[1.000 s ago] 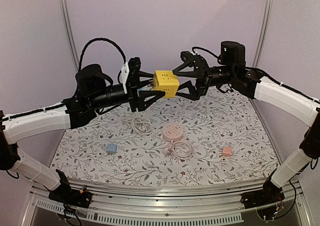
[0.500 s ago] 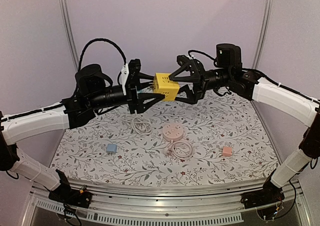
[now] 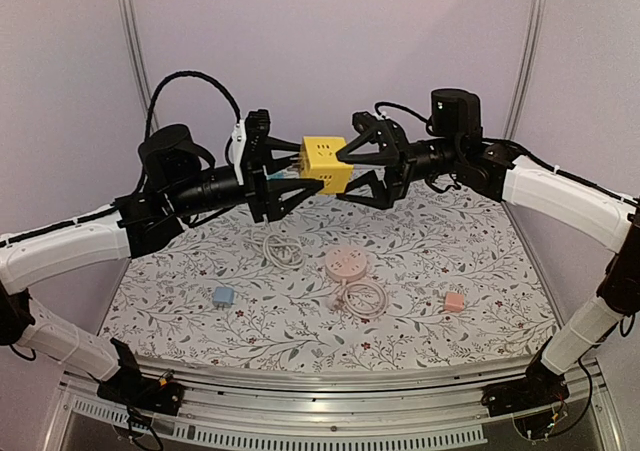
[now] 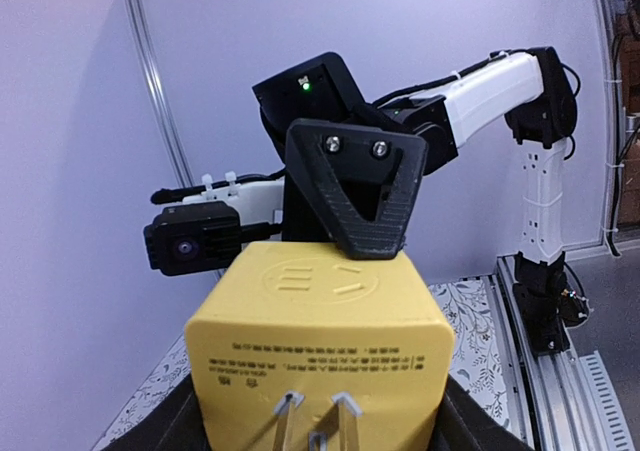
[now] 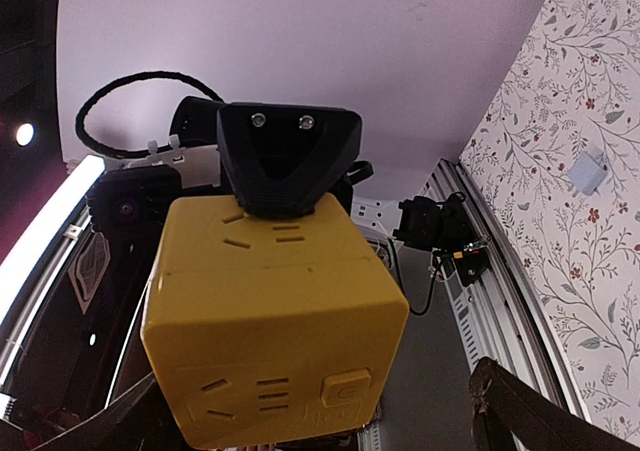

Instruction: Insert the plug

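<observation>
A yellow cube plug (image 3: 327,163) hangs high above the table, my left gripper (image 3: 298,171) shut on its sides. In the left wrist view its metal prongs (image 4: 315,421) face the camera, with the cube (image 4: 320,321) filling the space between my dark fingers (image 4: 165,426). My right gripper (image 3: 347,169) stands open, its fingers straddling the cube's right end. In the right wrist view the cube (image 5: 270,311) shows socket slots and a button, with a gap left to my right finger (image 5: 530,411). One right finger (image 4: 352,186) rests by the cube's far top edge.
On the floral table lie a pink round power strip (image 3: 346,264) with its coiled cord (image 3: 362,297), a white coiled cable (image 3: 283,249), a small blue adapter (image 3: 223,296) and a small pink cube (image 3: 454,302). Metal frame posts (image 3: 134,41) stand behind.
The left arm has lifted slightly, carrying the cube a little up and left. The open right gripper has barely moved, its fingers still straddling the cube.
</observation>
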`<act>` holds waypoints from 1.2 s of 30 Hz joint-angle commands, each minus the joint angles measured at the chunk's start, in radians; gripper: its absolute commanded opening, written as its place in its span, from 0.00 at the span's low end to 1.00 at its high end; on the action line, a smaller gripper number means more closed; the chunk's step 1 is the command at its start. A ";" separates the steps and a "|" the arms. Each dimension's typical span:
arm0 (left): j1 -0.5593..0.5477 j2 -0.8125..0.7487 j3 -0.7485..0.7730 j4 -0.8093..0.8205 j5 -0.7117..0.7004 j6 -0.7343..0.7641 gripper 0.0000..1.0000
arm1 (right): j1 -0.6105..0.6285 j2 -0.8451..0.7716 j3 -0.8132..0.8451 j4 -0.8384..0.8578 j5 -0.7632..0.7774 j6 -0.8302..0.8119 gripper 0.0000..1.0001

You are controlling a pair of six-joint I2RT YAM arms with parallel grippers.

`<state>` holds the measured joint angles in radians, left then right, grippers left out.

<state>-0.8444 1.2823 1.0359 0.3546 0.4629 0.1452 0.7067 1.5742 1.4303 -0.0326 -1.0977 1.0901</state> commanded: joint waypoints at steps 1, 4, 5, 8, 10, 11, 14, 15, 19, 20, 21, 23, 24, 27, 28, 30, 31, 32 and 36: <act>-0.007 -0.018 0.002 0.053 -0.001 -0.017 0.00 | 0.007 0.019 0.010 0.022 -0.022 0.016 0.99; -0.009 -0.004 0.000 0.064 0.008 -0.023 0.00 | 0.007 0.023 0.015 0.043 -0.035 0.028 0.99; -0.009 -0.001 -0.003 0.070 0.008 -0.024 0.00 | 0.007 0.023 0.016 0.055 -0.038 0.033 0.99; -0.012 0.012 -0.006 0.094 0.007 -0.028 0.00 | 0.007 0.025 0.013 0.085 -0.050 0.059 0.99; -0.014 0.024 -0.005 0.111 0.008 -0.031 0.00 | 0.007 0.024 0.015 0.103 -0.055 0.074 0.98; -0.015 0.029 -0.004 0.119 0.009 -0.033 0.00 | 0.007 0.025 0.015 0.110 -0.058 0.083 0.96; -0.019 0.045 -0.001 0.131 0.014 -0.037 0.00 | 0.007 0.028 0.018 0.128 -0.064 0.101 0.91; -0.021 0.050 0.000 0.132 0.015 -0.036 0.00 | 0.009 0.029 0.018 0.132 -0.064 0.104 0.89; -0.026 0.058 -0.006 0.139 0.010 -0.030 0.00 | 0.008 0.032 0.018 0.150 -0.065 0.122 0.82; -0.027 0.060 -0.008 0.140 0.008 -0.029 0.00 | 0.010 0.032 0.018 0.152 -0.066 0.127 0.80; -0.027 0.062 -0.010 0.143 0.007 -0.027 0.00 | 0.011 0.033 0.018 0.152 -0.066 0.130 0.77; -0.027 0.066 -0.011 0.145 0.007 -0.023 0.00 | 0.010 0.035 0.018 0.156 -0.068 0.134 0.70; -0.027 0.068 -0.013 0.145 0.009 -0.022 0.00 | 0.010 0.037 0.018 0.155 -0.069 0.135 0.68; -0.027 0.069 -0.022 0.162 0.010 -0.024 0.00 | 0.011 0.039 0.018 0.163 -0.066 0.143 0.67; -0.028 0.068 -0.025 0.166 0.010 -0.024 0.00 | 0.011 0.042 0.018 0.166 -0.067 0.146 0.70; -0.028 0.069 -0.029 0.166 0.010 -0.022 0.00 | 0.012 0.045 0.021 0.170 -0.064 0.153 0.78; -0.029 0.068 -0.032 0.166 0.008 -0.020 0.00 | 0.012 0.048 0.023 0.173 -0.064 0.155 0.79; -0.030 0.067 -0.034 0.166 0.005 -0.017 0.00 | 0.012 0.049 0.025 0.175 -0.065 0.159 0.79; -0.036 0.071 -0.040 0.159 -0.002 -0.004 0.00 | 0.012 0.050 0.025 0.178 -0.065 0.164 0.75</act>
<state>-0.8631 1.3418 1.0122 0.4751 0.4667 0.1272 0.7116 1.6096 1.4334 0.1215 -1.1584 1.2457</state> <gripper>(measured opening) 0.634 0.770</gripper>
